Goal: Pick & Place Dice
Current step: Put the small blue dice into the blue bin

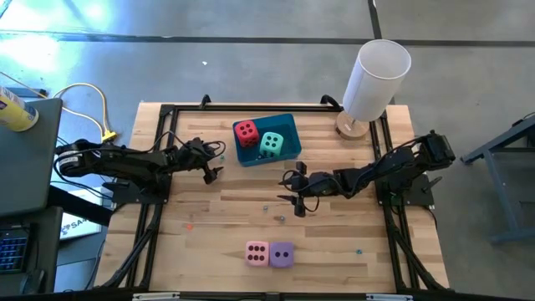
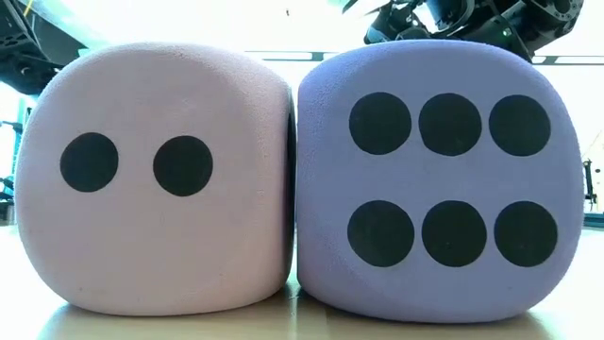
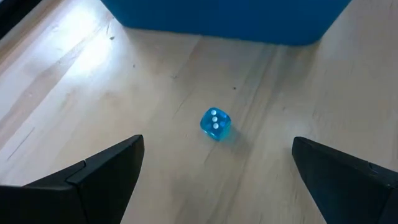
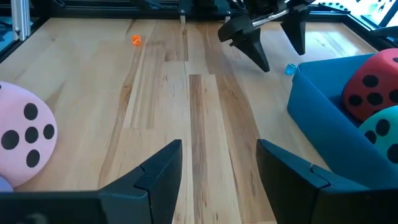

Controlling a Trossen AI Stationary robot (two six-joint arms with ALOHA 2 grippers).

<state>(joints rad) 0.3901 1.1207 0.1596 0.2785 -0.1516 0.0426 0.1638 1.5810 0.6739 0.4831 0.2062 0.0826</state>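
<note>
**Two dice in the bin, two still waiting**

Right gripper [image 1: 294, 191] hangs over the middle of the table [image 1: 201, 242] in the high view, fingers partly apart with nothing between them. The left gripper [image 1: 212, 170] sits just left of the blue bin [image 1: 288, 152], fingers spread wide and empty. The red die [image 1: 246, 132] and teal die [image 1: 271, 144] lie in the bin; the pink die [image 1: 257, 253] and purple die [image 1: 282, 255] sit touching each other near the front edge.

Low view: the pink die and purple die fill nearly everything, so the bin is hidden behind them.

Left wrist view: the left fingers [image 3: 106, 168] flank a tiny blue die [image 3: 215, 124] lying near the bin wall (not one of the four).

Right wrist view: the pink die shows at the edge, cut off; a tiny orange speck [image 4: 136, 40] is too small to name.

To my eye the next grab is the tiny blue die. Since it lies near the bin wall, coming down with the fingers on its free faces should avoid bumping the bin.
</note>
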